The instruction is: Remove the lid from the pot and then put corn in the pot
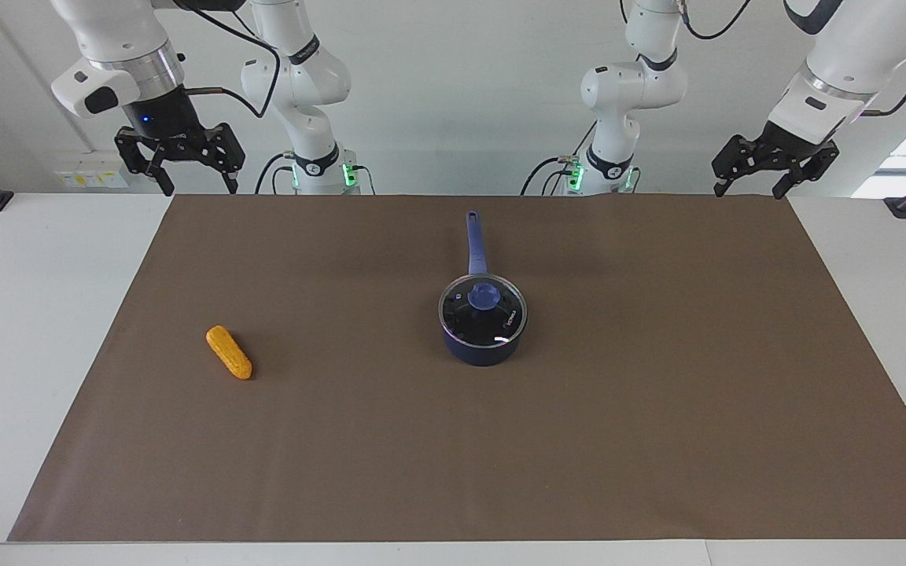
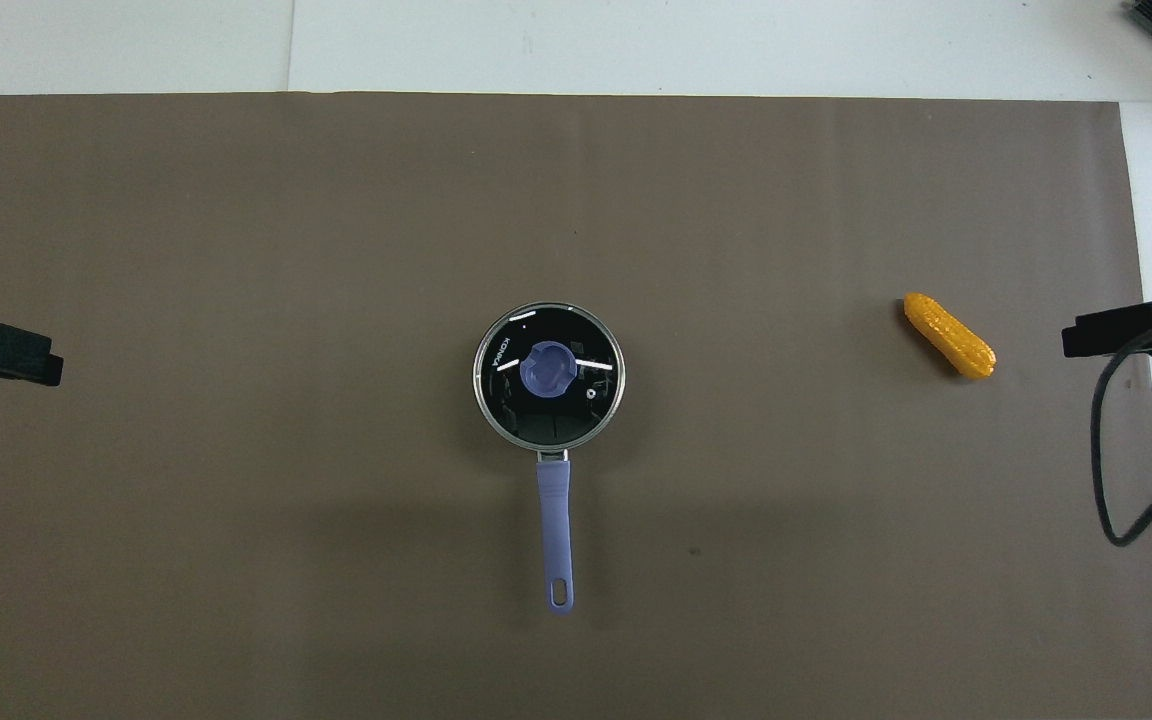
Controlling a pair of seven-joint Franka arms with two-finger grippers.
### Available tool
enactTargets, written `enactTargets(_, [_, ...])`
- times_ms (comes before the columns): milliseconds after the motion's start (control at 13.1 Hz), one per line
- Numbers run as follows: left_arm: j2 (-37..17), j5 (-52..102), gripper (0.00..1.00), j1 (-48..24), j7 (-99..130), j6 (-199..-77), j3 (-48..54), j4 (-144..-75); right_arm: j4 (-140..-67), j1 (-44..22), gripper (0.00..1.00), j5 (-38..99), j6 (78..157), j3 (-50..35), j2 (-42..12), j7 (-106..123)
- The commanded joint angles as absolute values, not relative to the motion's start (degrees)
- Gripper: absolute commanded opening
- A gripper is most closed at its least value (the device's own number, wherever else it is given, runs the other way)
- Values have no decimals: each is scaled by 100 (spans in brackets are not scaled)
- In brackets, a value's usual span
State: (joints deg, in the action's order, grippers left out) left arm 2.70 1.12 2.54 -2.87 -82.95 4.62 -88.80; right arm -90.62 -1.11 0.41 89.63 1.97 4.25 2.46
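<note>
1. Sitting mid-mat: small navy-blue saucepan, the pot (image 1: 481, 346), long handle pointing toward the robots; serving as landmark.
2. Resting on the pot: round clear glass lid (image 1: 483, 315) with metal rim and blue knob (image 2: 548, 368), not yet lifted.
3. Lying well apart from the pot, toward the right arm's end of the brown mat (image 1: 657, 440): small orange-yellow bumpy corn cob, the corn (image 1: 229, 352).
4. Hanging high, well apart from the pot, fingers spread wide and holding nothing: right gripper (image 1: 180, 159) and left gripper (image 1: 767, 165).
5. Risking, likely: pinching the small knob off-centre, tilting the lid, dragging the light pot.
6. Risking: rolling the round cob away when closing on it.
7. Risking: dropping corn onto glass if the lid is not cleared first.
</note>
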Motion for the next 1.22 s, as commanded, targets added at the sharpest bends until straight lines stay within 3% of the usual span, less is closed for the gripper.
enactTargets(0, [273,167,100,237,-299,-8306,439,-8798,-9141,-62,100,35,8956,167,475,369])
enactTargets(842, [281,150,100,150,-369,-8350,483,-8815,-9676,43,100,44,9079,176,624,457])
enactTargets(1148, [115,106,100,-183,-369,-8358,536,-8842,-10238,351,100,35,9684,176,642,1491])
